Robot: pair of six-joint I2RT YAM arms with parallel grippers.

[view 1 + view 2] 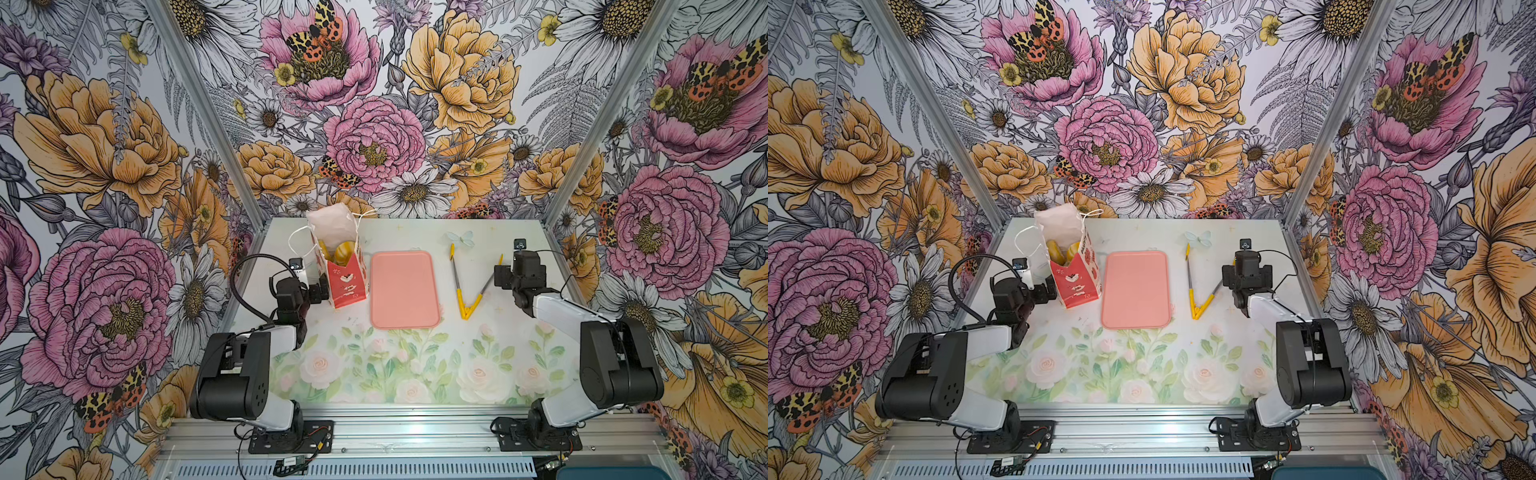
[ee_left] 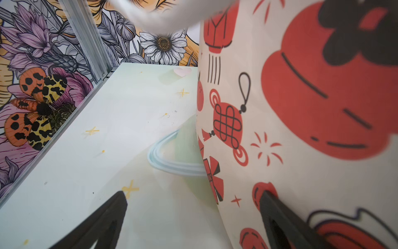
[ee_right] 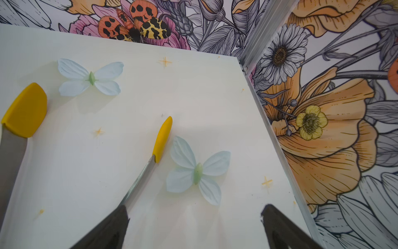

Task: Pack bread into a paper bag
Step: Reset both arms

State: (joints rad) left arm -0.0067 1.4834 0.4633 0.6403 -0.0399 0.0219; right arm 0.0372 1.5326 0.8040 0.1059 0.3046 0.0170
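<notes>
Top views both showed the paper bag (image 1: 347, 282) upright near the table's far left, just beside the pink tray (image 1: 404, 291), with golden bread (image 1: 343, 252) in its open mouth; how many pieces could not be counted. The tray was bare and no bread lay on the table, so the packing step looked finished or nearly so. The left gripper (image 2: 193, 194) was raised at the bag's printed side with its jaws spread wide, one finger (image 2: 280, 215) across the paper; whether it touched could not be told. The right gripper (image 3: 195, 208) was spread too, gripping nothing, beside the tongs (image 3: 159, 140) that lay on the table. The next move probably called for backing the left arm away gently, since a nudge could tip the light bag.
</notes>
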